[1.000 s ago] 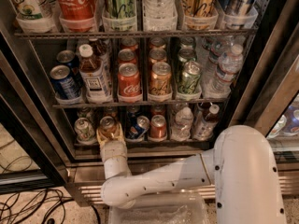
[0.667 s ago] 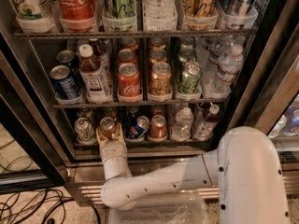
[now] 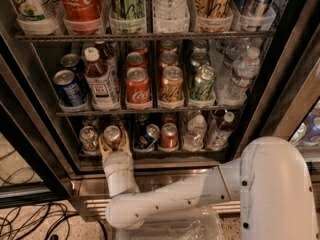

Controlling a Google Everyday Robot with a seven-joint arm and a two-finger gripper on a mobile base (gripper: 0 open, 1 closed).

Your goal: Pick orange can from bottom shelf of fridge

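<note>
The orange can (image 3: 112,133), short with a silver top, stands at the front of the bottom shelf (image 3: 150,153) of the fridge (image 3: 30,129), second lane from the left. My gripper (image 3: 114,143) reaches up from below on a white arm. Its pale fingers (image 3: 103,147) sit on both sides of the can's body and are shut on it. The can's lower part is hidden behind the gripper.
On the bottom shelf, a silver-green can (image 3: 88,138) stands left of the orange can, and a blue can (image 3: 149,135), a small red can (image 3: 169,135) and water bottles (image 3: 193,131) stand to its right. The rack above (image 3: 150,110) hangs close overhead. Cables (image 3: 30,224) lie on the floor at the left.
The gripper and the orange can have shifted very slightly to the left and up. Nothing else has moved.
</note>
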